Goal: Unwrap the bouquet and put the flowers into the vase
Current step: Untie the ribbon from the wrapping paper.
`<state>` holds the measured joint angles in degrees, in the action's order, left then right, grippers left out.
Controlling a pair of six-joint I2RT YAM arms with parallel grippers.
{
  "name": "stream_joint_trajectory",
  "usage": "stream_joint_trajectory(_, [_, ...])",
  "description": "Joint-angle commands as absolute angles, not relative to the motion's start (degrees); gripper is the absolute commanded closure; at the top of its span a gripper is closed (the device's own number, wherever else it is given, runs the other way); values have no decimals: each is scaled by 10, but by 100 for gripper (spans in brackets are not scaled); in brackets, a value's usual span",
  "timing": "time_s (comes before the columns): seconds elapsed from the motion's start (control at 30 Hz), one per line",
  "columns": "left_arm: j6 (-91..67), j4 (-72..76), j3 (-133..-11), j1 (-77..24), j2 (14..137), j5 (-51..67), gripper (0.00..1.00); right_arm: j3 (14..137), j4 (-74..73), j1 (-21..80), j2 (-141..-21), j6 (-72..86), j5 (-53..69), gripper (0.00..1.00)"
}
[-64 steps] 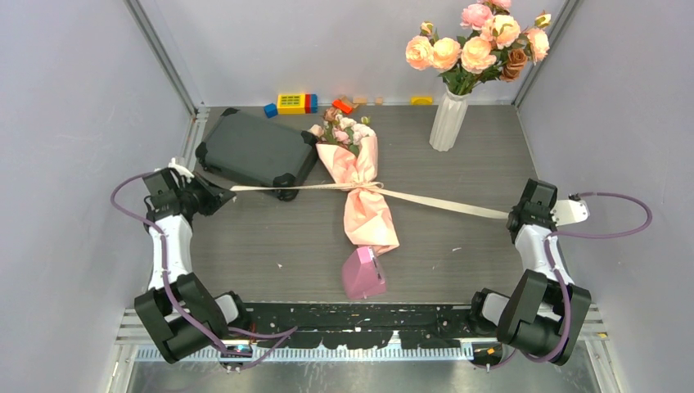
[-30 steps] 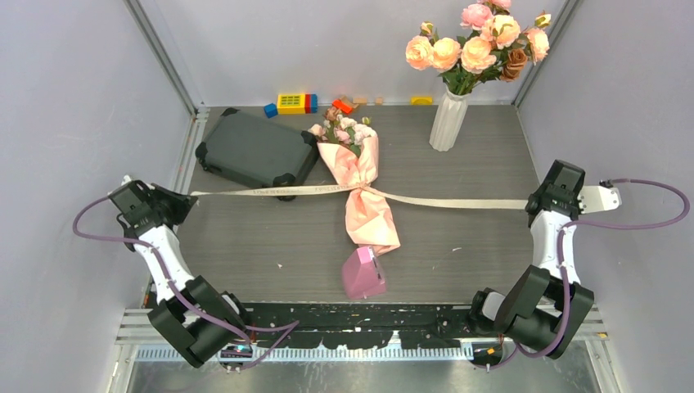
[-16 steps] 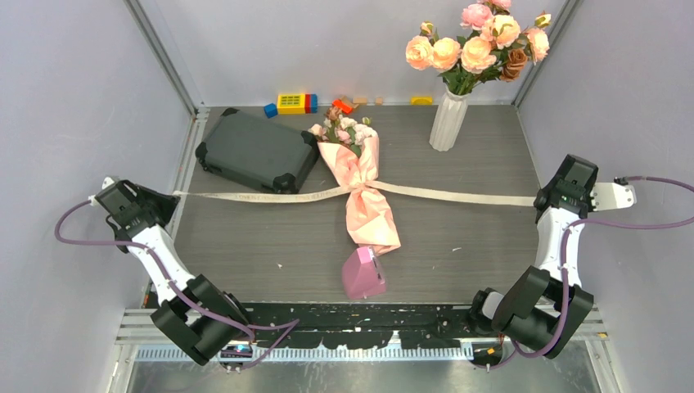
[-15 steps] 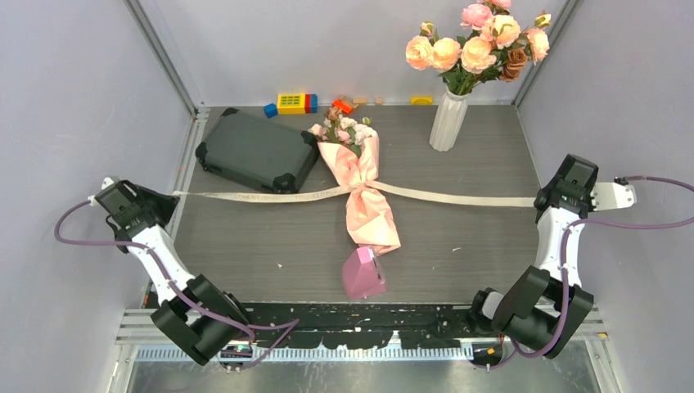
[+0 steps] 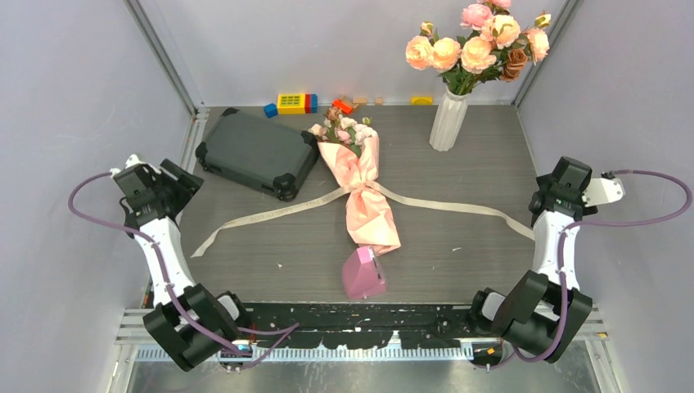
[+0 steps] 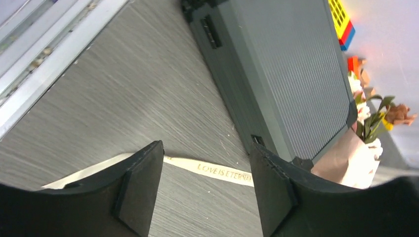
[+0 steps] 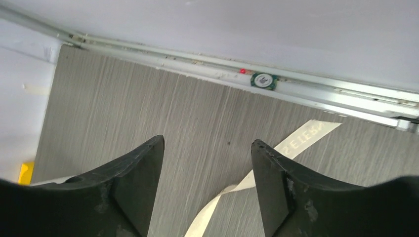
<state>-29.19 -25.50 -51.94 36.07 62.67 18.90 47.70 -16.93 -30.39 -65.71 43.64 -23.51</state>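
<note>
Your left gripper stands open with nothing between its fingers. It hangs over the left edge of the table, just beside the dark case. Your right gripper is released too, its jaws apart and empty, over the table's right edge.

The bouquet lies flat mid-table, still wrapped in its pink paper. Its flowers point toward the back, next to the case's corner, and its narrow end points toward you. A ribbon crosses the paper at the waist and lies slack on the table. One tail runs left and toward you, ending near the left arm. The other tail runs right and ends near the right arm. In the left wrist view you see that tail flat on the wood below the open fingers, lettering up. In the right wrist view its other end lies flat too, touching neither finger.

The vase stands upright at the back right, well apart from the bouquet, with peach roses in it. A pink wedge sits just beside the bouquet's narrow end. Toy blocks line the back wall.
</note>
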Motion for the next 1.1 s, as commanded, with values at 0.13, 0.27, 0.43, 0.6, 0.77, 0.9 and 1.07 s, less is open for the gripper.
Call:
stream_joint_trajectory(0.13, [-186,-297,-576,242,630,194,27,458,-108,-258,-632,390,-161,28])
stream_joint_trajectory(0.27, [-158,-335,-591,150,631,196,27,430,-65,-215,-625,376,-66,28])
stream_joint_trajectory(0.43, [-154,-370,-586,15,631,158,27,412,-40,-111,-648,359,19,30])
stream_joint_trajectory(0.6, [-226,-315,-556,-100,635,163,27,388,-9,-14,-676,375,66,31])
stream_joint_trajectory(0.77, [-283,-245,-566,-184,681,193,27,380,39,83,-718,388,126,31])
stream_joint_trajectory(0.9, [-330,-177,-582,-224,748,223,27,392,63,128,-762,386,170,30])
stream_joint_trajectory(1.07, [-369,-118,-616,-245,836,248,26,439,60,155,-819,355,207,30])
